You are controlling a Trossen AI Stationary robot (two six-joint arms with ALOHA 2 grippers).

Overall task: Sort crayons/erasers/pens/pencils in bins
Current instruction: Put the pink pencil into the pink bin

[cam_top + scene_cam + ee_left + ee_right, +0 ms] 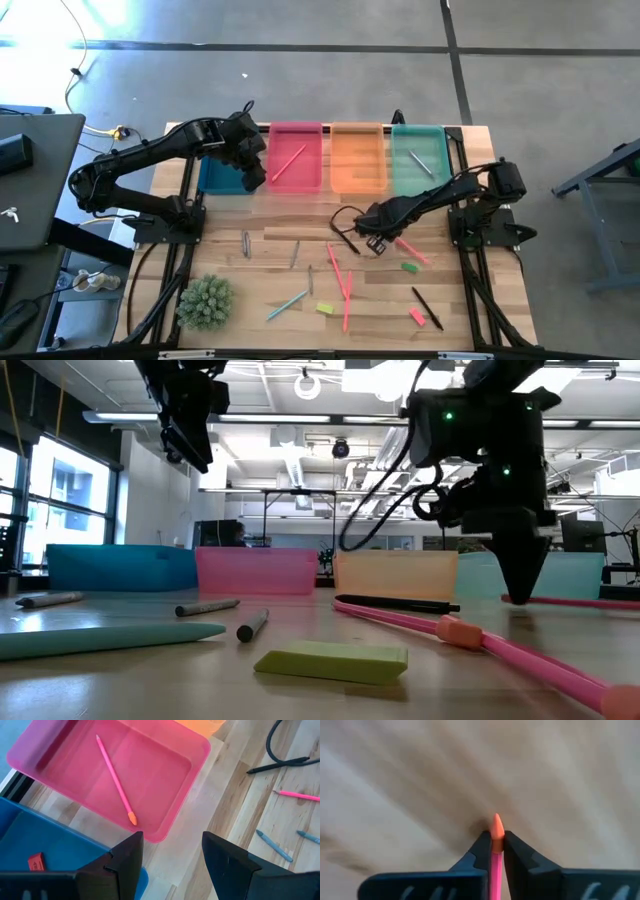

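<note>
My right gripper [377, 242] is down at the table's middle, shut on a long pink pencil [412, 251]; it also shows in the low view [522, 588] and its wrist view [496, 845]. My left gripper [252, 168] hangs open and empty above the gap between the blue bin [222, 176] and the pink bin [296, 158]; it also shows in its wrist view [172, 857]. The pink bin holds a pink pencil [116, 781], the blue bin a red eraser [35, 861], and the teal bin [418, 158] a grey stick [420, 162]. The orange bin [358, 158] stands between. My right gripper pinches the pink pencil between its two fingers just behind its orange tip [497, 826], which pokes out past the fingertips. The fingers slant down from the table's right side, with their ends at the tabletop. The pencil's long part [585, 602] lies on the table.
Loose on the table are grey crayons [246, 243] [295, 253], pink pencils [335, 265] [347, 295], a teal pencil [288, 305], a dark pen [427, 307], and green [409, 267], yellow [324, 308] and pink [417, 316] erasers. A green plant [205, 300] stands front left.
</note>
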